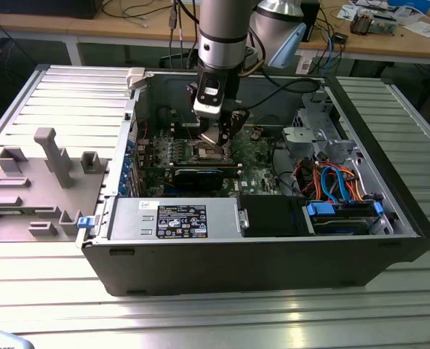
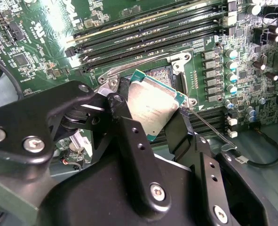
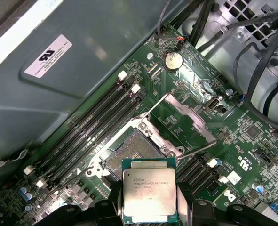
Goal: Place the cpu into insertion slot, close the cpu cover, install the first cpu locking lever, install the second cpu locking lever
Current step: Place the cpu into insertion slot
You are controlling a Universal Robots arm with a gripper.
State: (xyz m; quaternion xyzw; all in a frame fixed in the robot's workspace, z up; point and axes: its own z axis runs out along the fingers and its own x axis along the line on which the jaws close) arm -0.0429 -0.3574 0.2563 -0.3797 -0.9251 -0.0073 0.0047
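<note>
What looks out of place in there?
Nothing looks broken. The cpu is not seated: the jaws hold it just off the slot, and the cover lies flipped open beside it.

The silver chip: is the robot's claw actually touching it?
Touching. In the second wrist view the gripper clamps the cpu by opposite edges.

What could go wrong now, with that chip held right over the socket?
1. The cpu, pinched by the gripper, looks tilted against the slot. Lowered that way, it might land crooked and harm the contacts.
2. It seems held by its edges alone, so it could slip.
3. The open cover and a thin lever stand close by, and the gripper might snag them.
</note>
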